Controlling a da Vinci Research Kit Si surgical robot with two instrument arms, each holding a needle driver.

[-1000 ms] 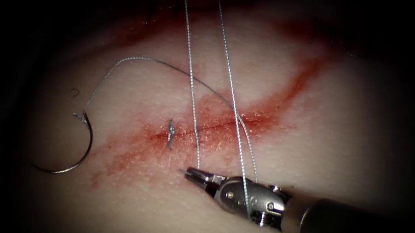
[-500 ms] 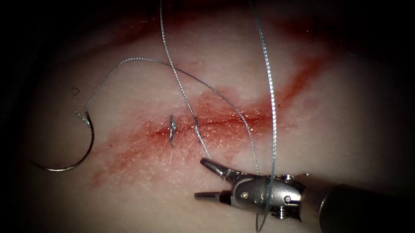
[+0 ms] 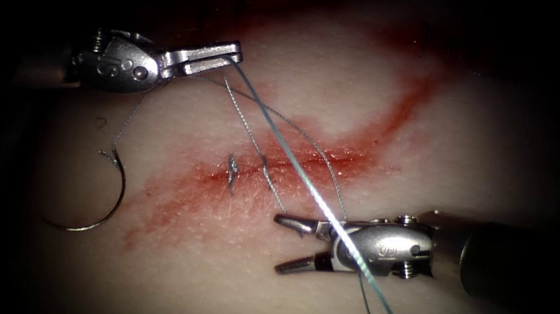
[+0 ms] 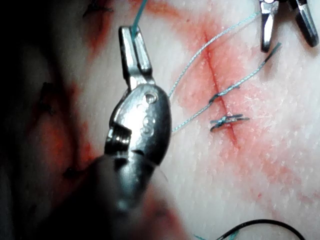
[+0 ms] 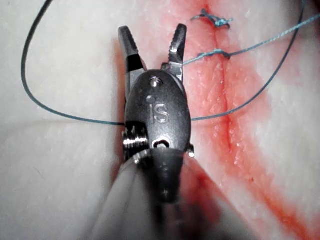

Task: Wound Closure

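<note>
Left tool (image 3: 234,52) grips the thread (image 3: 292,163); right tool (image 3: 283,244) is spread open and holds nothing.

The needle (image 3: 107,200) lies loose on the tissue (image 3: 447,169), well left of the cut (image 3: 304,167), not in the flesh and in neither tool. The thread runs taut from the left tool's closed jaws down across the cut and over the right tool's body. A tied stitch (image 3: 231,174) sits on the cut, amid red fluid (image 3: 185,191).
</note>
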